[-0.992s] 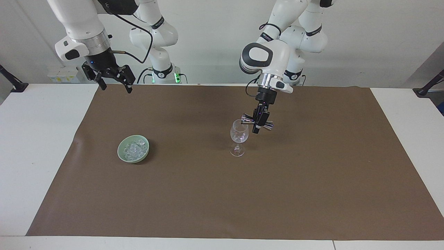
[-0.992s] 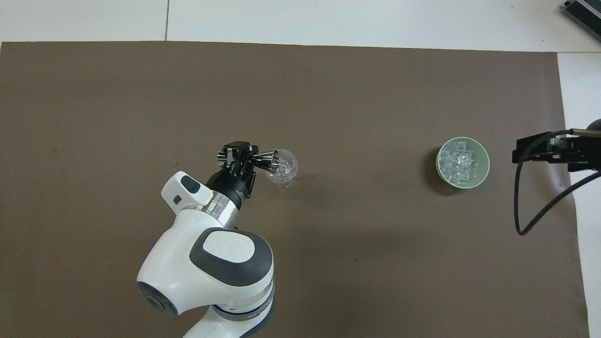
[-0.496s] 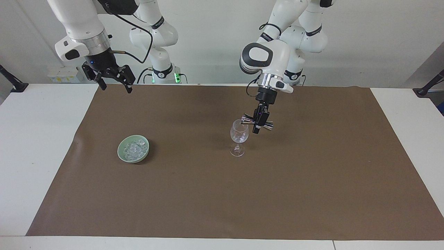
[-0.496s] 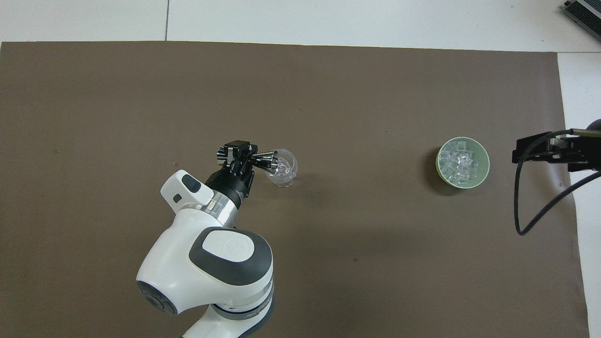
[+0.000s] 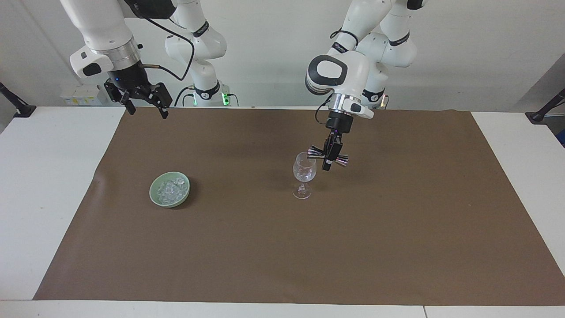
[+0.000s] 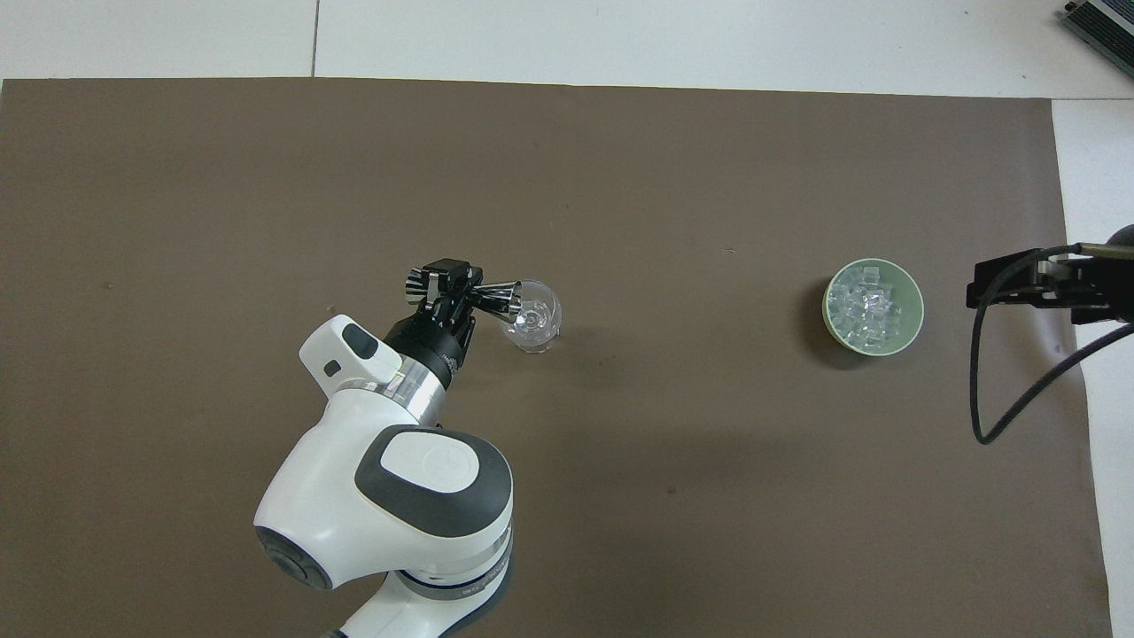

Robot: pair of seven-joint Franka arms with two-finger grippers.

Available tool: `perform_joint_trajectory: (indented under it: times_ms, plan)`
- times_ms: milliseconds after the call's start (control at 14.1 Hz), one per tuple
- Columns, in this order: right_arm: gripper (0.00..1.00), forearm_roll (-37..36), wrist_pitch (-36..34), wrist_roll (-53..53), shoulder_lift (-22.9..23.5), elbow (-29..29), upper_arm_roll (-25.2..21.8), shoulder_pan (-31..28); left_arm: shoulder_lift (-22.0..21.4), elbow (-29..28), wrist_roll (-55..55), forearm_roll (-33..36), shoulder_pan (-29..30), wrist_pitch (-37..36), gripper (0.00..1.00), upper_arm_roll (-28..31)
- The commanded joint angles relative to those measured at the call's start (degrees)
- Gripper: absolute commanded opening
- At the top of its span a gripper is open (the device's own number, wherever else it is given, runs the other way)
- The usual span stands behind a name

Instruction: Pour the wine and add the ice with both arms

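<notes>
Facing view: the left gripper (image 5: 327, 160), clamped on a tipped steel jigger (image 5: 327, 154), pours over the wine glass (image 5: 304, 173); the ice (image 5: 170, 189) sits untouched in its green bowl (image 5: 155, 198) beside the glass, and the waiting right gripper (image 5: 142, 106) hangs fingers apart.

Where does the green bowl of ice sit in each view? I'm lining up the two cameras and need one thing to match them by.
Facing view: the green bowl sits on the brown mat, toward the right arm's end of the table, level with the wine glass.
Overhead view: the same bowl appears beside the right gripper.
Shared landmark: the wine glass near the mat's middle.
</notes>
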Motion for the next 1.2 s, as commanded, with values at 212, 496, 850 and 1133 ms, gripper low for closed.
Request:
perform_joint_trajectory:
  times_ms: [212,496,850,1133]
  plan:
    - [1.0,-0.14,0.01,-0.87,-1.4,-1.49,-0.01,-0.37,0.69,1.18,3.01,1.49,-0.55,1.29,0.0,0.71]
    - [1.0,-0.14,0.01,-0.87,-1.4,-1.49,-0.01,-0.54,0.69,1.27,4.07,1.49,-0.54,1.29,0.0,0.53]
    - [1.0,-0.14,0.01,-0.87,-1.4,-1.49,-0.01,-0.72,0.69,1.8,6.36,1.49,-0.54,1.29,0.0,0.53]
    - [1.0,-0.14,0.01,-0.87,-1.4,-1.49,-0.01,-0.81,0.69,1.8,8.2,1.49,-0.54,1.29,0.0,0.53]
